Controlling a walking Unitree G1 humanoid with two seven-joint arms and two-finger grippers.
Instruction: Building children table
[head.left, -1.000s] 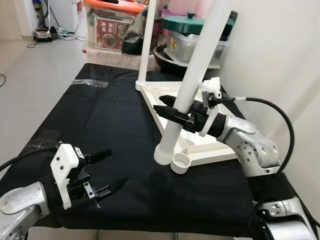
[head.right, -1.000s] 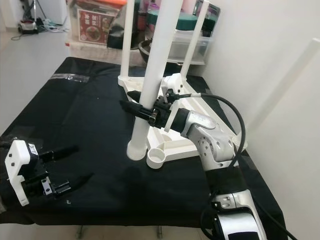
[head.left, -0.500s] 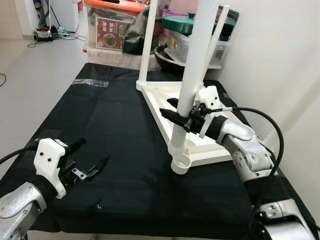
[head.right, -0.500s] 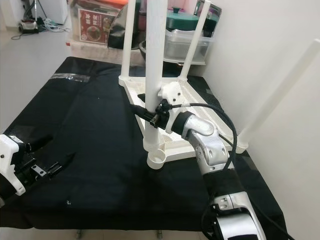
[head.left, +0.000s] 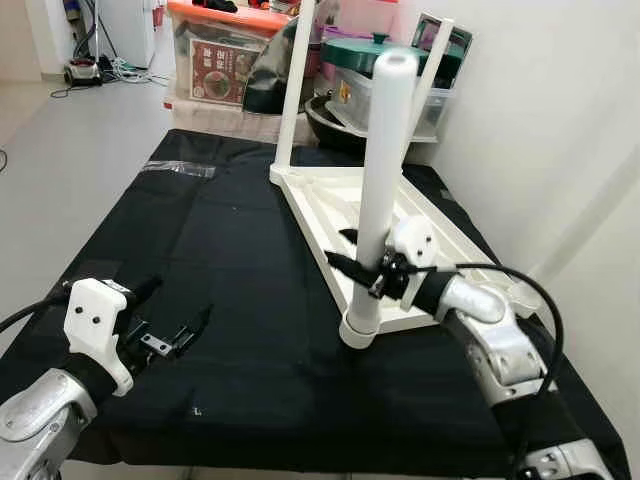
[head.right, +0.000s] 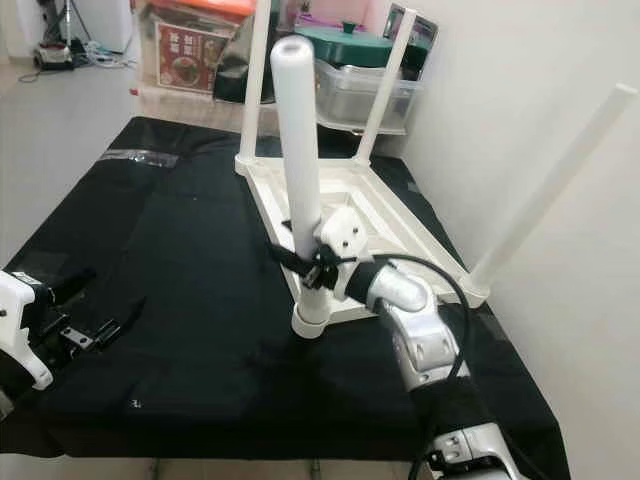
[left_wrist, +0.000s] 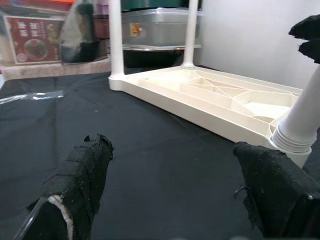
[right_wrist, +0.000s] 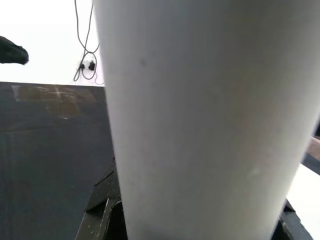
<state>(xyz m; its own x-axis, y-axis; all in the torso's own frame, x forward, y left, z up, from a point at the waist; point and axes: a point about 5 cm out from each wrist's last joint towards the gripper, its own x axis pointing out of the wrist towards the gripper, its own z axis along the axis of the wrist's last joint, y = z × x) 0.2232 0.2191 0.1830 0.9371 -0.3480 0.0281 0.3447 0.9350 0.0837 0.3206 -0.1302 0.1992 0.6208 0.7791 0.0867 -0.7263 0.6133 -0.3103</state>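
table leg (head.left: 383, 170): plain white
tabletop (head.left: 330, 205): cream
cloth (head.left: 210, 260): black
right gripper (head.left: 352, 268): black fingers, white housing
left gripper (head.left: 170, 315): black fingers
storage lid (head.left: 225, 14): orange

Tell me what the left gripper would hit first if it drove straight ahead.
Probably the tabletop's long left side; the left gripper, jaws open, points across bare black cloth toward it.

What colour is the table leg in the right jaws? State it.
White, like the upturned tabletop; the leg shows best in the right eye view.
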